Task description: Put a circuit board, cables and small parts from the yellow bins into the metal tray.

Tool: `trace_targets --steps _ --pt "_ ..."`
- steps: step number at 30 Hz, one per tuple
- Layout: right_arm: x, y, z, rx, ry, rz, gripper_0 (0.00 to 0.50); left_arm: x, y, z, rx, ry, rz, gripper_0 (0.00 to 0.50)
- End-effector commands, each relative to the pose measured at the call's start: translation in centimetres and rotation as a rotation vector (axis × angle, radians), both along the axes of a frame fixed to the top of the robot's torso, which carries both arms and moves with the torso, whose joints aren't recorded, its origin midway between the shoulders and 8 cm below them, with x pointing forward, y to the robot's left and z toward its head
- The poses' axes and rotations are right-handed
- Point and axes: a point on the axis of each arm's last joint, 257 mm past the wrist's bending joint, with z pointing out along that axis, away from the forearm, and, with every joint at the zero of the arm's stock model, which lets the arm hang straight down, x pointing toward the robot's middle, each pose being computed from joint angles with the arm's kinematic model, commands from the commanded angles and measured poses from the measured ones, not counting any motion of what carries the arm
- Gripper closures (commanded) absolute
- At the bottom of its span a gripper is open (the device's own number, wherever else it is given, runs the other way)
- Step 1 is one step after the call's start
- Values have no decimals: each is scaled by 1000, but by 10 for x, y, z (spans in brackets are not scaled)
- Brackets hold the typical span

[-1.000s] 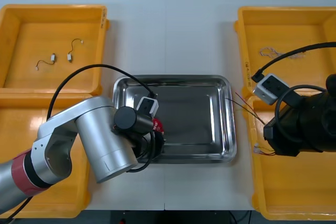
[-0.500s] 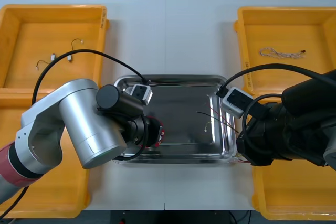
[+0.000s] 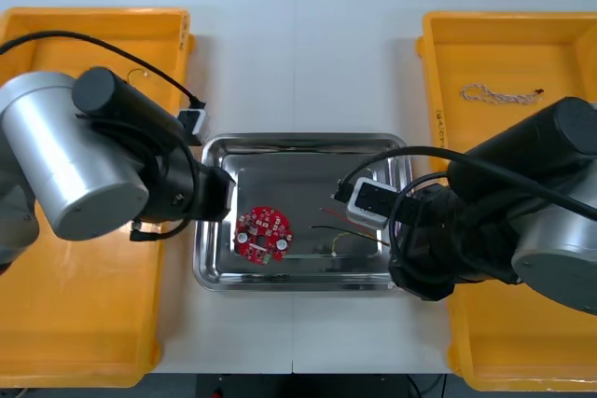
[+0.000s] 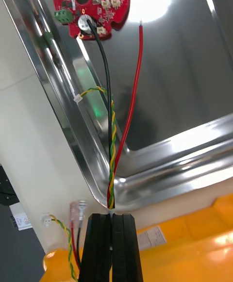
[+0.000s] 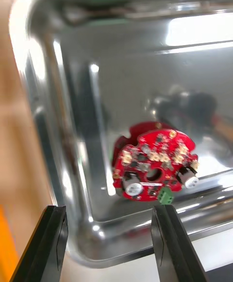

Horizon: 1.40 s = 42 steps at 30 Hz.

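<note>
While the right hand [image 4: 112, 216] is clamped on the near end of a cable bundle [image 4: 112, 156] (twisted green and yellow, plus a loose black and a loose red strand), it sits just outside the right rim of the metal tray [image 3: 303, 140], over the strip of desk [image 3: 308, 62] beside that rim; the bundle's long axis runs straight out from the fingers, across the rim and toward the tray's left half; free ends are over the tray floor, though I cannot tell if they rest on it; the circuit board [image 3: 263, 235] lies flat in the left half of the tray, and the black strand's tip reaches its edge, contact unclear; the left hand [image 5: 108, 209] is over the tray's left rim, fingers apart, nothing between them, board just beyond the tips; judgement: board step looks done, cable step is in hand; the right hand is the one carrying, and the tray lies dead ahead along the cable's axis; letting go here risks the tail draping over the rim, so it should go further in first.
</note>
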Motion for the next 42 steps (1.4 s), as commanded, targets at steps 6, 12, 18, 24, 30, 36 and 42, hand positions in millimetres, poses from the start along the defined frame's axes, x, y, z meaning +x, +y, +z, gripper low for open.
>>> trace_targets --steps 6,12,18,24,30,36,42 --pt "16 14 -6 -126 -90 161 500 23 61 65 56 -75 20 0" --pt "23 11 -16 -212 -127 248 500 32 94 81 93 -67 17 0" --pt "30 19 -23 -227 -146 316 500 41 128 94 147 -43 13 0" --pt "38 28 -30 -218 -156 313 500 53 153 103 170 -23 18 0" --pt "42 31 -44 -225 -145 316 500 68 180 111 188 -13 25 0" --pt "48 32 -51 -225 -161 312 500 79 201 113 234 -4 19 0" --pt "52 31 -57 -227 -158 319 500 90 217 117 274 -2 3 0"
